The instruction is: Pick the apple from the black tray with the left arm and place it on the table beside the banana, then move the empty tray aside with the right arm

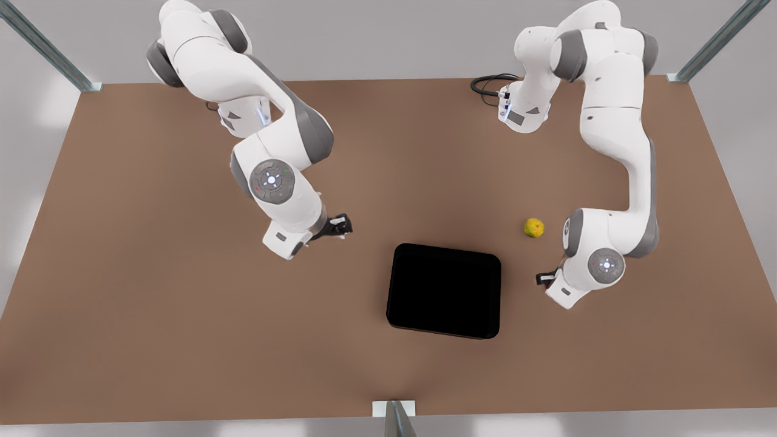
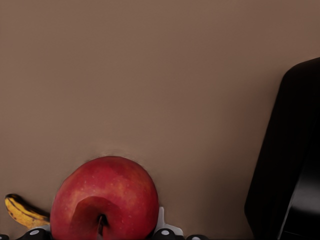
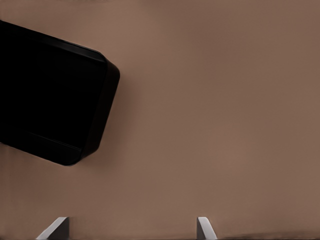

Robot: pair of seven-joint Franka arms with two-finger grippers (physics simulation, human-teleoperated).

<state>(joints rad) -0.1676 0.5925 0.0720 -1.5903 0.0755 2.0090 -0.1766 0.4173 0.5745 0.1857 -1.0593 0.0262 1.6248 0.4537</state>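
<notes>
left gripper (image 1: 545,278) at black tray's (image 1: 444,290) 3 o'clock, over apple (image 2: 104,199) beside banana (image 2: 22,212), hold unclear | right gripper (image 1: 340,227) at 10 o'clock, spread wide, empty

Red apple (image 2: 104,200) beside banana (image 2: 22,212); black tray (image 1: 444,291) empty.

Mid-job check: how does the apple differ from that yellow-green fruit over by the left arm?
Colour: the apple is glossy red, while the yellow-green fruit is dull and mottled.
Place: the apple is right at the left claw, next to the banana. The yellow-green fruit lies on the table on the same side of the black tray, near the left claw.
Both are round and off the tray.
</notes>
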